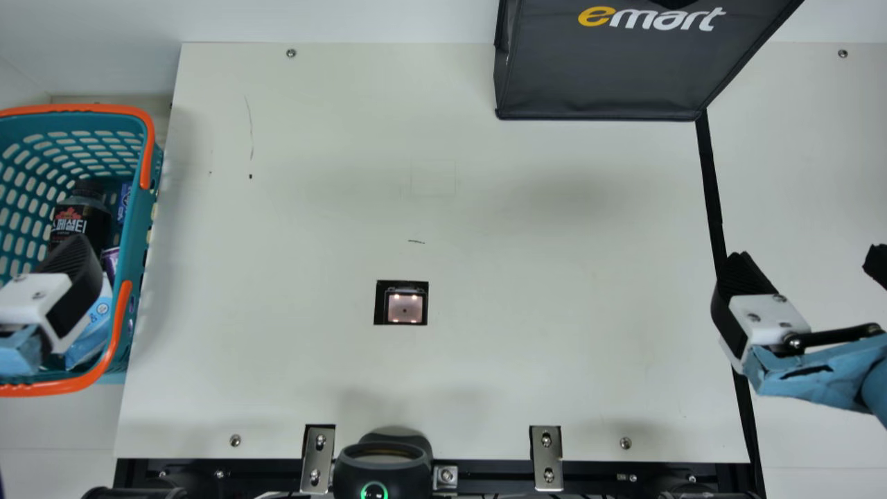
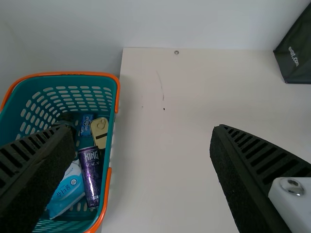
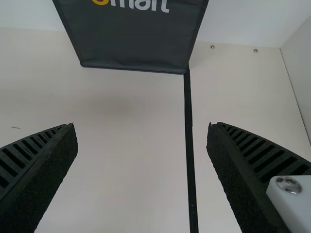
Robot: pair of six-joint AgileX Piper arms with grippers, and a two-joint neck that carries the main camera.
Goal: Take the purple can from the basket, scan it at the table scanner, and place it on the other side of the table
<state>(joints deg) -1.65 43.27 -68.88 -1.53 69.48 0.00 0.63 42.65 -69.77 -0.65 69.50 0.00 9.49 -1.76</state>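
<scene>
Left tool (image 1: 77,267) gapes high above a shiny, pale-lettered purple can (image 2: 91,177).

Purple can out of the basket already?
No, the purple can lies inside the teal basket, next to a blue-and-white packet.

I note the basket (image 1: 144,208) to my left, beside the table (image 1: 554,277). In it, the packet (image 2: 70,187) lies before the bottle (image 1: 90,211); the can (image 2: 91,177) sits between packet and table-side wall, the tin (image 2: 100,133) near one end of it, the pack (image 2: 86,125) beside the tin. The scanner (image 1: 405,308) is set in the table, before its middle. The bag (image 1: 603,80) stands at the back, right of the scanner. The strip (image 1: 711,180) runs from the bag's right corner toward me.
</scene>
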